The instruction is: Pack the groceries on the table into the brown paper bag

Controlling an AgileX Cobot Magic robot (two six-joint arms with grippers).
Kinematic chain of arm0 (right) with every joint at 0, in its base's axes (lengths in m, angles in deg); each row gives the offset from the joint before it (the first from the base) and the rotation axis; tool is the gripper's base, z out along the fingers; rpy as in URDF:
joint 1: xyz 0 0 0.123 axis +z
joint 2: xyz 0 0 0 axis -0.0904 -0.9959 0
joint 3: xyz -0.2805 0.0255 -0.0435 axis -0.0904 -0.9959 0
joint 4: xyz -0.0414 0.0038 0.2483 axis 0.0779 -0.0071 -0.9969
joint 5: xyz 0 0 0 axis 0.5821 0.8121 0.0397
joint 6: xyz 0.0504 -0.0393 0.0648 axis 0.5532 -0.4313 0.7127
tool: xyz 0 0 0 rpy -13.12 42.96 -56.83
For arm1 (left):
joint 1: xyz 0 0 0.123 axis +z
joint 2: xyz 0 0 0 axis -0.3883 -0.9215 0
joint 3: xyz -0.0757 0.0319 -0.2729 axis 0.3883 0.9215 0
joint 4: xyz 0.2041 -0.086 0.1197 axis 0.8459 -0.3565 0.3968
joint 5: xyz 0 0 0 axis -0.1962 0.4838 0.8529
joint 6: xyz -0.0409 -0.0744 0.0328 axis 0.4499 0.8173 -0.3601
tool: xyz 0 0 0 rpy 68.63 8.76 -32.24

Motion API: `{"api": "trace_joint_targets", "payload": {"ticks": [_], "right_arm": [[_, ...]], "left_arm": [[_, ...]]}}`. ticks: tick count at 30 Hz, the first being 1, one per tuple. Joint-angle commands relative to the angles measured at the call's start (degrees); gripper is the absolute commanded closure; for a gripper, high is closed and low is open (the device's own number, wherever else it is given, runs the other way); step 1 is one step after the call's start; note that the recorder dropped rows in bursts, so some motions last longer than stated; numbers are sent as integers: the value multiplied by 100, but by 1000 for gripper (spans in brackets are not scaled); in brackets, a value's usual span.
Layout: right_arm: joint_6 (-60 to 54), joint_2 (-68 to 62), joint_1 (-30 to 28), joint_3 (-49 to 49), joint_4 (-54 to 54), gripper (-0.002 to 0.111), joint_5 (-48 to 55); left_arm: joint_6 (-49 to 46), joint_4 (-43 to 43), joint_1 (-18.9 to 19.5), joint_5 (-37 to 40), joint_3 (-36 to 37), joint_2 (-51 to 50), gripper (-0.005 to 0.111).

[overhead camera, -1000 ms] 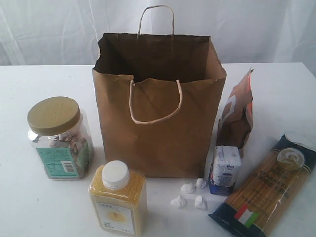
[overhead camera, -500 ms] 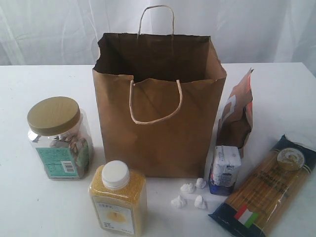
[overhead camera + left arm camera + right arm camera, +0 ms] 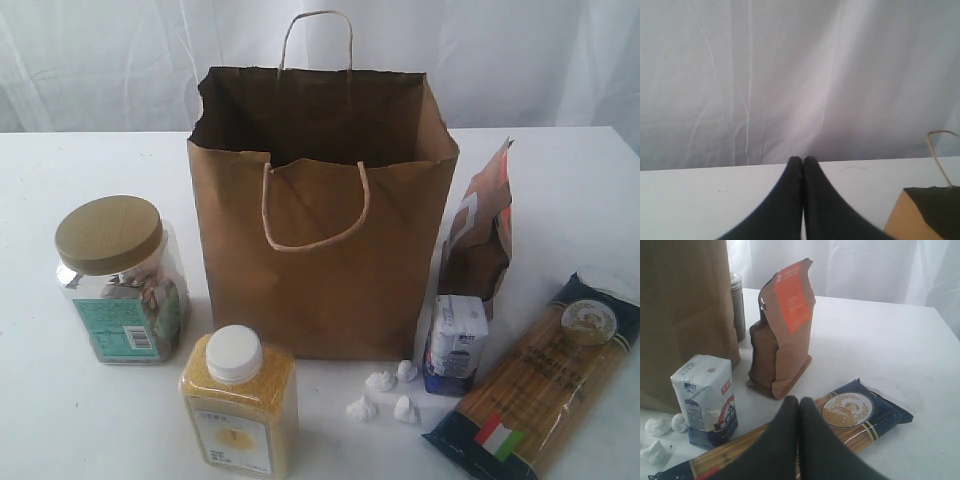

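The left gripper (image 3: 802,161) is holding its 2 jaws pressed together; the right gripper (image 3: 798,401) is doing likewise, tips touching.

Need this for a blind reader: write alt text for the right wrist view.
The shut right gripper sits in the foreground, a long spaghetti packet lying on the table behind it. Beyond stand a brown-orange pouch, a small white-blue carton, the brown paper bag and a silver can.

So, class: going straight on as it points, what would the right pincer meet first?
Probably the brown-orange pouch standing ahead of the shut right pincer; the spaghetti packet lies lower, though depth is unclear.
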Motion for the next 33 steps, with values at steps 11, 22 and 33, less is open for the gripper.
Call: {"api": "trace_joint_targets", "payload": {"ticks": [11,22,33], "right_arm": [[40,32,-31,-33,32,108,14],[77,32,-31,-33,32,108,14],[132,32,-31,-33,32,108,14]], "left_arm": [[-8505,-7620,-1891,3859,925,63,107],[-9622,-8806,-3201,7342,-1420,13,17],[-9670,-9180,-3201,8113,-1957,-1062,15]]}}
